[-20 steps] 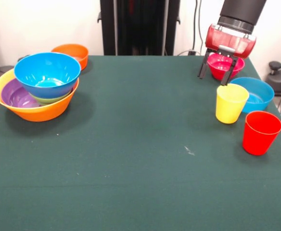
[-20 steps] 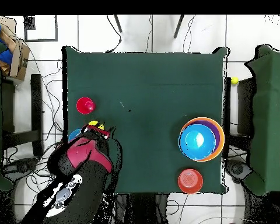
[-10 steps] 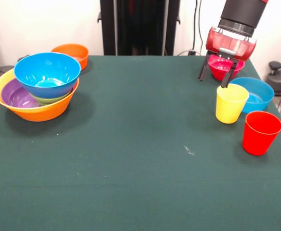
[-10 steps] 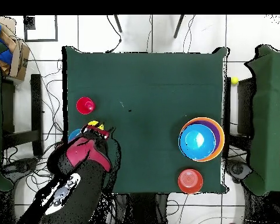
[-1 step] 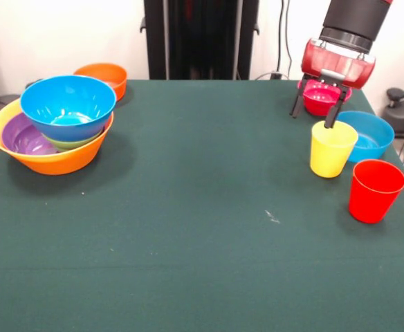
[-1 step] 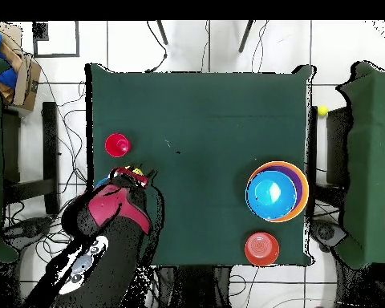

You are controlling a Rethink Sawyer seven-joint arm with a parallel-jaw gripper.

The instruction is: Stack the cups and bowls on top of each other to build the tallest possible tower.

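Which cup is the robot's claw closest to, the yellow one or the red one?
The yellow cup. The open gripper hangs right over its rim, with one finger at the edge. The red cup stands apart, nearer the camera.

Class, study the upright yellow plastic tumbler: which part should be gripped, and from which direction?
Probably the rim wall of the yellow plastic tumbler, from straight above: it stands upright, mouth open, with a blue plastic bowl close beside it, crowding a sideways approach.
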